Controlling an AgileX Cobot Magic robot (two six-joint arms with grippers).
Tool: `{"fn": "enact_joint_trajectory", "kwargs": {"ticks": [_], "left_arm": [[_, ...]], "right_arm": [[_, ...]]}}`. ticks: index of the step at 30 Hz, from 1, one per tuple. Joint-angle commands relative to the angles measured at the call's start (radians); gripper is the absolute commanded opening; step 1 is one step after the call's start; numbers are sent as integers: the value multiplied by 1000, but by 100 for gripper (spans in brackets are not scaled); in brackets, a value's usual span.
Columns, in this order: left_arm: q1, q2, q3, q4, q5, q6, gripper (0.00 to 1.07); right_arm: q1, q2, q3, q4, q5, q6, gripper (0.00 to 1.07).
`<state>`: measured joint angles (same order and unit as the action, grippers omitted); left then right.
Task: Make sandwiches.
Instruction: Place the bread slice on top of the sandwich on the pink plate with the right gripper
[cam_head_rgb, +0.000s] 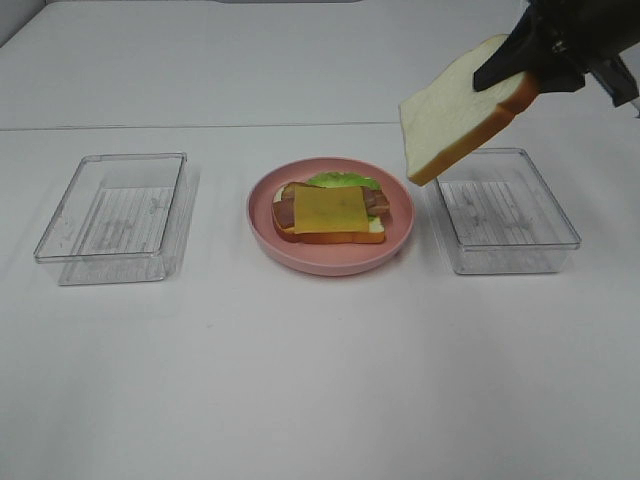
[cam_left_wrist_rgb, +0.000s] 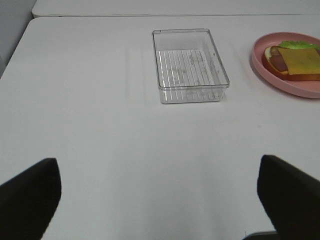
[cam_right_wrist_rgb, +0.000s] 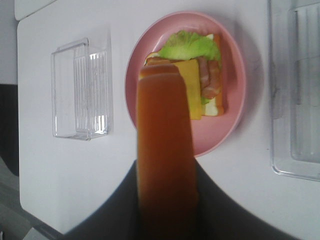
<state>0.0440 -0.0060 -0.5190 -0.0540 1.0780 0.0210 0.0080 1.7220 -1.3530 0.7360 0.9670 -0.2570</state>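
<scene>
Table (cam_head_rgb: 320, 400): white, flat; carries all items. No obstruction between held slice and plate.

Trays: two clear plastic, both seen empty. Left tray (cam_head_rgb: 112, 218) well apart from plate; right tray (cam_head_rgb: 505, 210) just beside plate, directly under the raised slice.

Plate (cam_head_rgb: 265, 215): round, pink, betw. the trays. Holds the open sandwich stack (cam_head_rgb: 330, 212): bottom bread, lettuce showing at far edge, bacon/ham strips, yellow cheese on top. Stack sits slightly toward far side of plate, edges roughly square to table front.

Top bread slice (cam_head_rgb: 450, 115): white face, orange-brown crust, held in air above right tray, tilted steeply, lower corner pointing toward plate.

Right gripper (cam_head_rgb: 535, 60): clamped on the crust edge of the top slice. In wrist view the crust (cam_right_wrist_rgb: 165, 165) fills the centre, w/ stack visible beyond.

Left gripper (cam_left_wrist_rgb: 160, 200): jaws spread wide, nothing held, hovering over bare table near left tray.

Step in hand (est.): place top slice on cheese; task nearly done.
Procedure:
1. Translate slice over stack centre.
2. Level slice before descent; a tilted drop may push cheese off.
3. Match crust edges to bottom slice.
4. Lower to light contact, then release; retract straight up.
</scene>
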Motion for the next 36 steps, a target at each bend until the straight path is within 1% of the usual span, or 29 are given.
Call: {"fn": "enact_joint_trajectory", "kwargs": {"ticks": [1,2,3,5,6,7,8,9,11,13,14,15,16,17,18,19,20,22,23,26,36], "left_arm": [[-5,-21,1,-1,-8,0,102],[-5,-21,1,-1,-8,0,102],[-5,-21,1,-1,-8,0,102],[-5,-21,1,-1,-8,0,102],[-5,-21,1,-1,-8,0,102],[-5,-21,1,-1,-8,0,102],[-5,-21,1,-1,-8,0,102],[-5,-21,1,-1,-8,0,102],[-5,-21,1,-1,-8,0,102],[-5,-21,1,-1,-8,0,102],[-5,-21,1,-1,-8,0,102],[-5,-21,1,-1,-8,0,102],[-5,-21,1,-1,-8,0,102],[-5,-21,1,-1,-8,0,102],[-5,-21,1,-1,-8,0,102],[-5,-21,1,-1,-8,0,102],[-5,-21,1,-1,-8,0,102],[-5,-21,1,-1,-8,0,102],[-5,-21,1,-1,-8,0,102],[-5,-21,1,-1,-8,0,102],[-5,-21,1,-2,-8,0,102]], "right_arm": [[32,12,18,58,-24,-55,0],[76,26,19,67,-58,-55,0],[76,26,19,67,-58,-55,0],[142,47,19,81,-127,-55,0],[142,47,19,81,-127,-55,0],[182,64,19,105,-169,-55,0],[182,64,19,105,-169,-55,0],[219,88,19,147,-199,-57,0],[237,102,15,172,-213,-65,0],[273,153,-6,249,-242,-112,0],[273,153,-6,249,-242,-112,0],[287,202,-38,295,-240,-141,0],[292,228,-58,309,-237,-148,0],[292,228,-58,309,-237,-148,0],[295,279,-98,314,-234,-150,0],[295,279,-98,314,-234,-150,0],[295,320,-141,308,-235,-148,0],[295,336,-156,304,-235,-145,0],[295,372,-184,289,-234,-133,0],[295,407,-200,271,-240,-105,0],[295,457,-200,208,-269,-98,0]]}}
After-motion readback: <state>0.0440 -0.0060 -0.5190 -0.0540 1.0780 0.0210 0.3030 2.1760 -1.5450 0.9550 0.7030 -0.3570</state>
